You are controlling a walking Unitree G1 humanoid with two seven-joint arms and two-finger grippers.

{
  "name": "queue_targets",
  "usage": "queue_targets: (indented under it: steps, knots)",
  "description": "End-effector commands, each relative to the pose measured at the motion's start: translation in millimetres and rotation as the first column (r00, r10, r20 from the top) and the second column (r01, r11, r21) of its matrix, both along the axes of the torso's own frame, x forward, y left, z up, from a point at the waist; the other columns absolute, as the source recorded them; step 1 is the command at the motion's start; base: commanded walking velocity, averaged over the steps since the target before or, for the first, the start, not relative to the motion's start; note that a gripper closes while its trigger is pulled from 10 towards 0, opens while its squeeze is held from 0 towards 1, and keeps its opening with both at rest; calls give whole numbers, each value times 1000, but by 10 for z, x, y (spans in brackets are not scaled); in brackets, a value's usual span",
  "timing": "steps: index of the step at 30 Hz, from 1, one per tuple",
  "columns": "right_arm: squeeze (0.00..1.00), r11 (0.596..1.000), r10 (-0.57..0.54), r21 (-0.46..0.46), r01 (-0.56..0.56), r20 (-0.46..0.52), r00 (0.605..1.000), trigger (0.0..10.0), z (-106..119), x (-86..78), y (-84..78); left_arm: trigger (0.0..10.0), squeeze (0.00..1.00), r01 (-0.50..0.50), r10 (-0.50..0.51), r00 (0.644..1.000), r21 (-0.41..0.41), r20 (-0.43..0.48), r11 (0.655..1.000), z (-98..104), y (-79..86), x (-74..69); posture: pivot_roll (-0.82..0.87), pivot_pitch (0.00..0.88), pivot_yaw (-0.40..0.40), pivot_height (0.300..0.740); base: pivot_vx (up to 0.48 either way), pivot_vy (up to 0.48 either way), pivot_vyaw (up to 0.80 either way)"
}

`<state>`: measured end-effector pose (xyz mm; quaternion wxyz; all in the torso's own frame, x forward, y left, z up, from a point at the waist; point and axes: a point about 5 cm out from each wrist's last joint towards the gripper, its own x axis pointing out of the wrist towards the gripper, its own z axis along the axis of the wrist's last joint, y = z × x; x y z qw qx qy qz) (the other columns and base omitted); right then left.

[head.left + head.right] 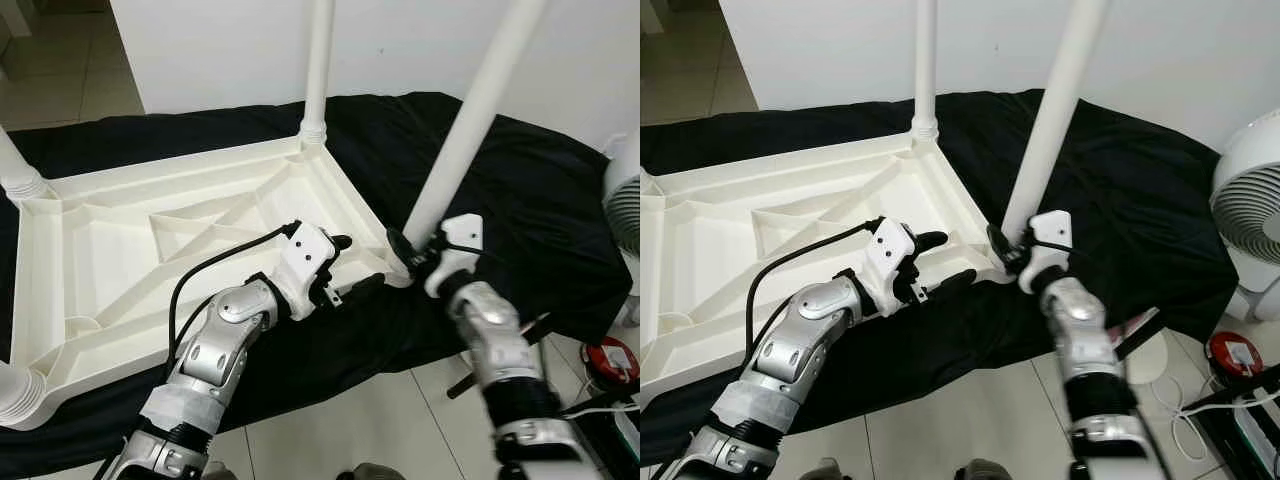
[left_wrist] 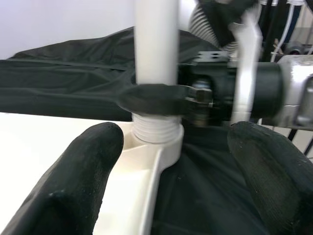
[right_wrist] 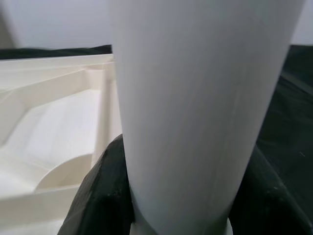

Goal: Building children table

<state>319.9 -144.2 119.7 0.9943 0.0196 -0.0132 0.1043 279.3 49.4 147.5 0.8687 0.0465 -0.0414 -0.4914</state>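
I had right gripper jaws clamped on fourth leg, threads apparently only partly seated in upturned tabletop; left gripper jaws wide, empty. Three legs fitted.

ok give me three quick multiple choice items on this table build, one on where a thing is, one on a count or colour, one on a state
1. Where is the right pincer?
A. at the base of the near-corner leg
B. on the fan
C. on the floor

2. What colour is the cloth under the tabletop?
A. white
B. black
C. red

3. How is the left pincer?
A. shut on a leg
B. open, beside the corner
C. shut on the cloth

A: its fingers clasp the leg just above the threaded socket.
B: dark fabric lies all round.
B: both fingers spread, holding nothing.
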Motion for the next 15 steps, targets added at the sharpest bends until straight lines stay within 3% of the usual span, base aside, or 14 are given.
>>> queue_targets:
  steps: [1, 5, 10, 11, 12, 13, 14, 15]
  knots:
    - [0, 1000, -11, 6, 12, -112, 994, 10000, -203, -52, 65, 10000, 0, -25, 25, 1000, 1, -10, 1000, -10, 8, 1, 29, 0, -13, 740, 0, 0, 0]
    - [0, 989, -108, 86, 120, -132, 985, 10000, -157, -59, 348, 10000, 0, -31, 31, 999, -11, -14, 999, 8, -3, 25, 30, 0, -17, 740, 0, 0, 0]
    - [0, 988, -96, 111, 108, -109, 989, 10000, -88, -57, 453, 10000, 0, -30, 29, 999, -18, -18, 999, 17, -16, 22, 30, 0, -18, 740, 0, 0, 0]
    - [275, 988, -98, 110, 108, -97, 990, 10000, -67, -63, 448, 10000, 0, -29, 29, 999, -21, -21, 999, 17, -19, 21, 29, 0, -18, 740, 0, 0, 0]
    - [847, 988, -97, 111, 107, -91, 991, 10000, -59, -73, 436, 10000, 0, -29, 28, 999, -23, -23, 999, 16, -22, 16, 28, 0, -20, 740, 0, 0, 0]
    - [847, 988, -97, 111, 107, -91, 991, 10000, -59, -73, 436, 10000, 0, -29, 28, 999, -23, -23, 999, 16, -22, 16, 28, 0, -20, 740, 0, 0, 0]
    - [1000, 988, -98, 111, 107, -85, 992, 10000, -45, -86, 420, 10000, 0, -28, 28, 999, -23, -25, 999, 15, -23, 14, 28, 0, -20, 740, 0, 0, 0]
    - [1000, 988, -98, 111, 107, -85, 992, 10000, -45, -86, 420, 10000, 0, -28, 28, 999, -23, -25, 999, 15, -23, 14, 28, 0, -20, 740, 0, 0, 0]
